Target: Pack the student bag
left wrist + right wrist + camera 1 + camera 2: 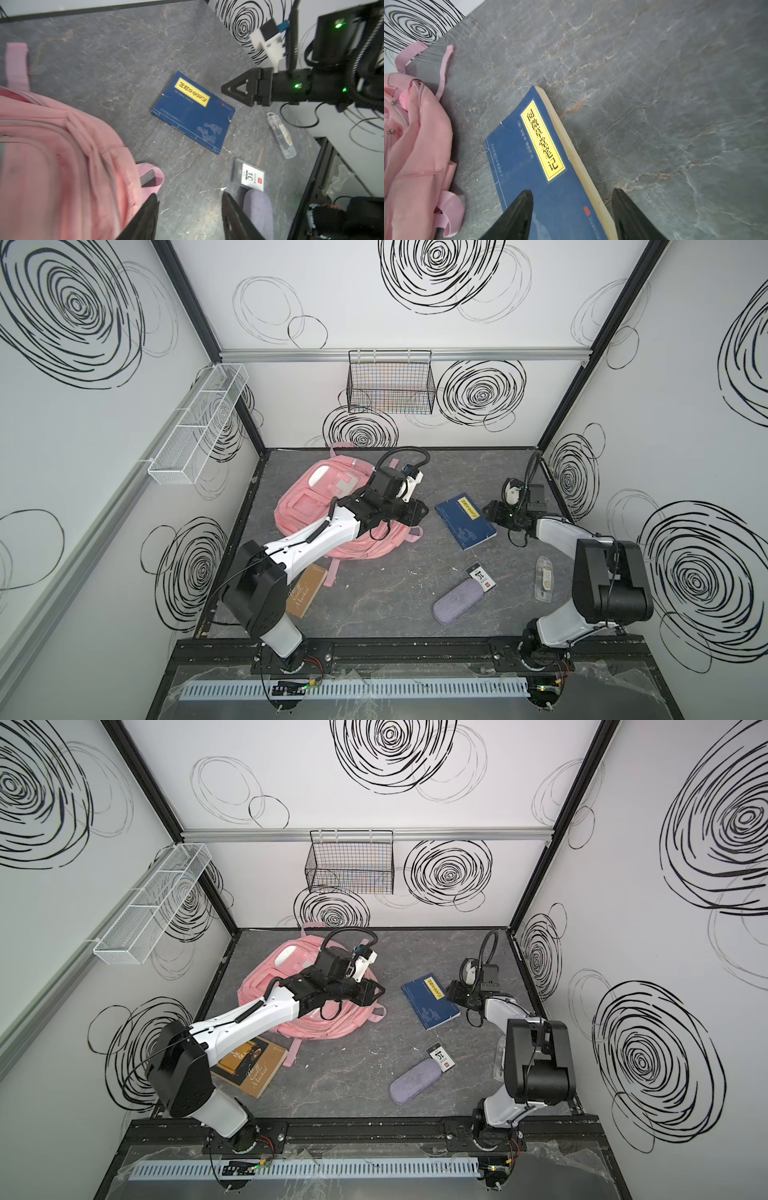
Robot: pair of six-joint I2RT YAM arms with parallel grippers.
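The pink student bag (305,506) is laid at the far left of the tabletop (374,593). The left tool (189,196) is held spread and empty over its right edge. The right tool (572,192) is spread over the blue book (529,162).

The left arm (316,537) lies across the student bag (307,506), so much of the bag's near side is covered in both top views; the brown book (305,593) at the desk's front-left corner sits half under that arm's elbow; the clear case (500,1056) by the desk's right edge is mostly behind the right arm (536,1060) in the top right view only, its contents too small to tell; in the left wrist view the lilac pouch (257,205) is cut by the picture's edge and part-hidden by one finger (233,218) of the left gripper (189,195); the blue book (529,158) runs off the right wrist view's edge.
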